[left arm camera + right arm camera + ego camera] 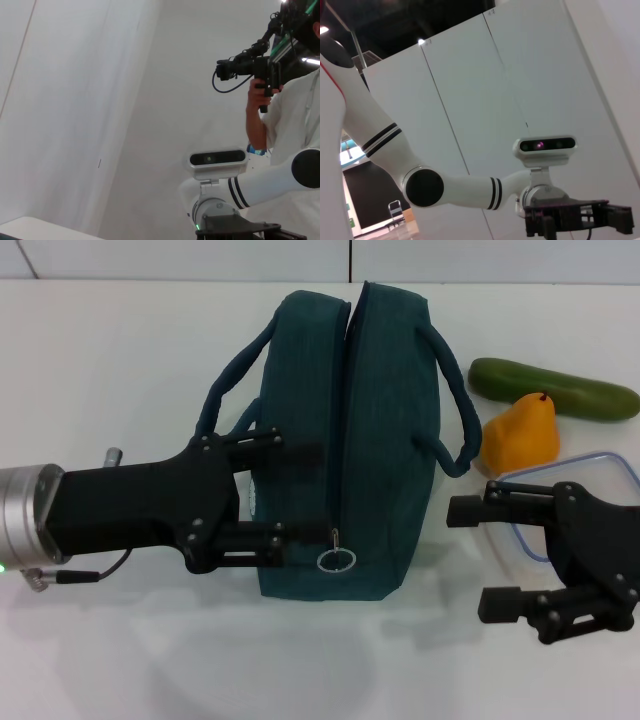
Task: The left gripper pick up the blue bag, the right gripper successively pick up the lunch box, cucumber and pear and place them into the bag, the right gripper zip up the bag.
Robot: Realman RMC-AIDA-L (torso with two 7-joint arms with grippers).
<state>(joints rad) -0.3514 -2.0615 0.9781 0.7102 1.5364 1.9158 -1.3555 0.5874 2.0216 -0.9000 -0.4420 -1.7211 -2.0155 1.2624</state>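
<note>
Only the head view shows the work; both wrist views look up at white wall panels. The left wrist view catches a person in white (295,120) holding a black camera rig (252,65) and the other arm's white sleeve with its wrist camera (217,159). The right wrist view shows the left arm's white links and black joint (422,187).

On the white bench (100,360) lies the dark blue fabric bag (340,440), a soft oblong with two rope-like handles and a zip running along its middle, a metal ring pull at the near end. The zip gapes slightly at the far end; what lies inside cannot be seen.

The left tool (300,495) has its black fingers spread, both above the bag's left half, clear of the cloth.

Just right of the bag sit the yellow-orange pear (522,435), the smooth dark green cucumber (555,390) behind it, and the clear plastic lunch box with a blue rim (600,475). The right tool (480,560) hovers over the box's near edge, fingers spread apart.
</note>
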